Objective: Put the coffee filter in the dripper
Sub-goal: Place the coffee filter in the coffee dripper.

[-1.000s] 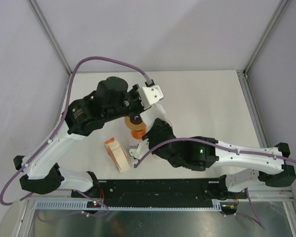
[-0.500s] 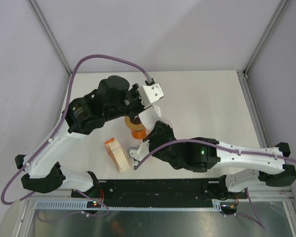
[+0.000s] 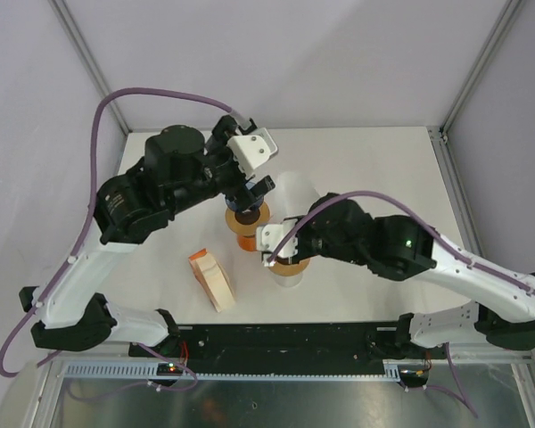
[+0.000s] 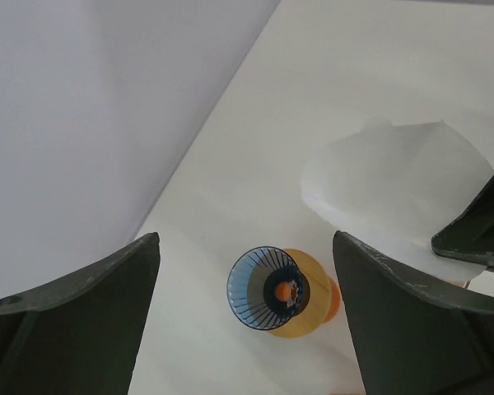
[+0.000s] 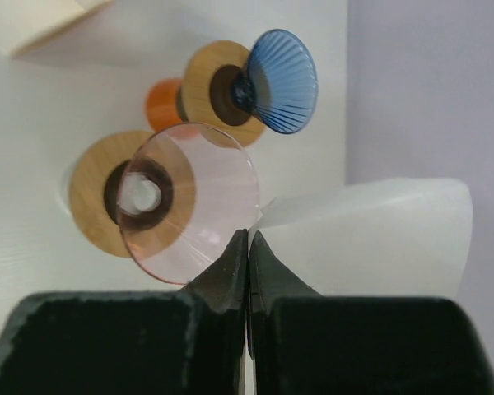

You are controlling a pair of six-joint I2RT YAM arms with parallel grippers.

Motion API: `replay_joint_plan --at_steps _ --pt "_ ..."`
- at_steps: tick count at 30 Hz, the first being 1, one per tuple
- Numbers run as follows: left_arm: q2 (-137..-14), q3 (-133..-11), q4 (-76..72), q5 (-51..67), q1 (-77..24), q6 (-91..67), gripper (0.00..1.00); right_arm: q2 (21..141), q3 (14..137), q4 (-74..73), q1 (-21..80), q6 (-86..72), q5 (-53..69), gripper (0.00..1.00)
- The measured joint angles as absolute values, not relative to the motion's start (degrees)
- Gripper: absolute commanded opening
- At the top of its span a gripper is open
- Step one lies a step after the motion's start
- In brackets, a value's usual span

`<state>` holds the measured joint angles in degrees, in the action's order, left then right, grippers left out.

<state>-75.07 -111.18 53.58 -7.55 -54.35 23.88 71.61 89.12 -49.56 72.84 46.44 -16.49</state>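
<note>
White paper coffee filter (image 3: 296, 194) sits just right of the left gripper (image 3: 252, 191) in the overhead view. From the left wrist, that gripper's fingers are spread wide and empty above a blue ribbed dripper (image 4: 267, 288) on an orange stand (image 4: 317, 300). From the right wrist, the right gripper (image 5: 249, 247) is closed, pinching the filter's edge just beside the rim of a clear pink dripper (image 5: 193, 202), with the filter outside it.

pink dripper (image 3: 288, 280) mostly under right arm (image 3: 366, 245), seemingly
</note>
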Motion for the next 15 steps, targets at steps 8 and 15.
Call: replay_joint_plan --at_steps 8,15 --pt "-74.22 -112.92 51.53 -7.27 -52.1 22.44 0.94 69.84 90.91 -54.0 67.7 40.38 -0.78 0.0" --pt "-73.25 -108.92 50.37 -5.78 -48.18 21.32 0.94 72.97 93.51 -58.5 65.54 39.44 6.15 0.0"
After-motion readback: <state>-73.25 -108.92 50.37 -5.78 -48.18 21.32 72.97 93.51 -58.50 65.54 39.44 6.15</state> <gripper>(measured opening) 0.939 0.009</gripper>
